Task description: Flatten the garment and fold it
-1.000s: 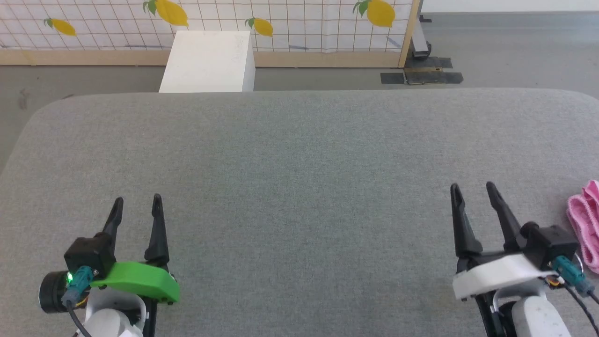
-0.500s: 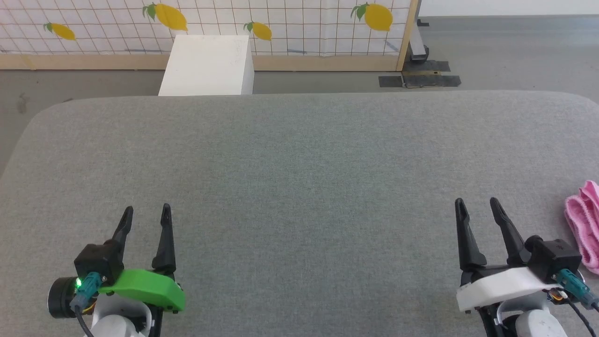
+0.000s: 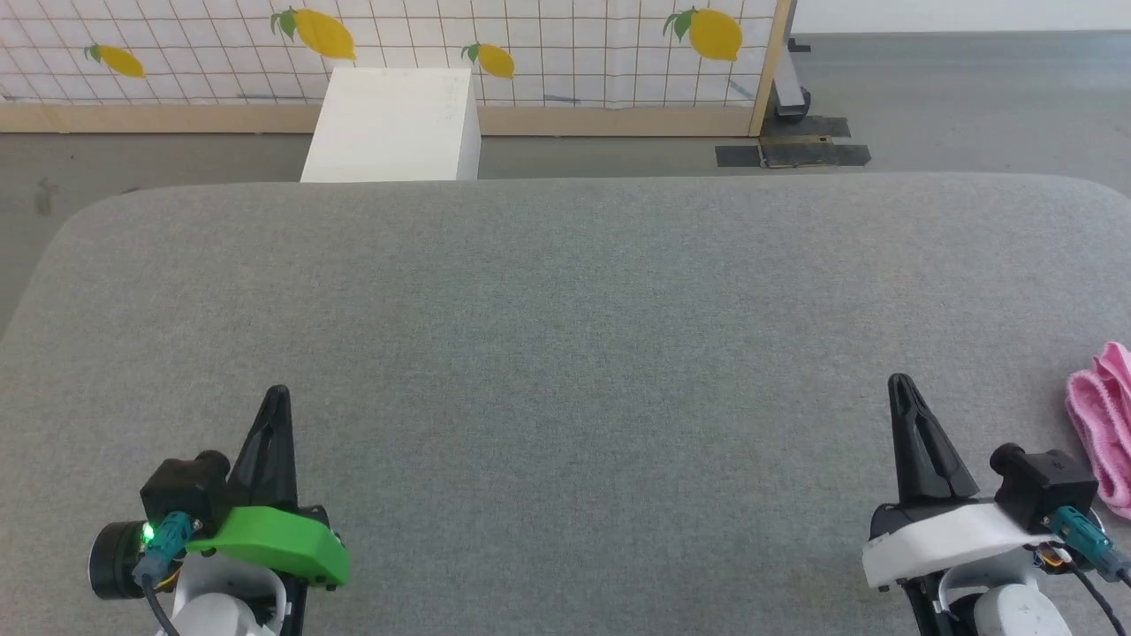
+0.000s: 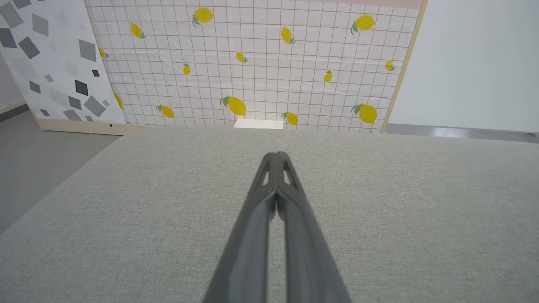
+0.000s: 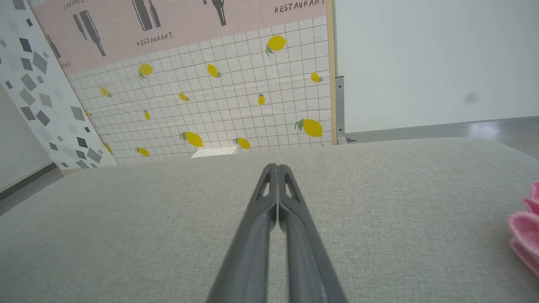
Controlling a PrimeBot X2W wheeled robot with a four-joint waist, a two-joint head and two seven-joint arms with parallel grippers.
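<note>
The grey cloth-covered desk [image 3: 565,353] spreads wide ahead of both pairs of fingers; beyond it stand a lemon-print panel [image 3: 565,53] and a white box [image 3: 393,124]. The garment [image 3: 1100,433] lies bunched just right of the right gripper [image 3: 899,382], partly cut off by the frame. The fingers of that gripper and of the left gripper [image 3: 277,392] are pressed together, holding nothing. A reach made with them together would likely shove the bundle sideways, perhaps off the desk, and the coarse weave may drag the thin cloth into new creases.
</note>
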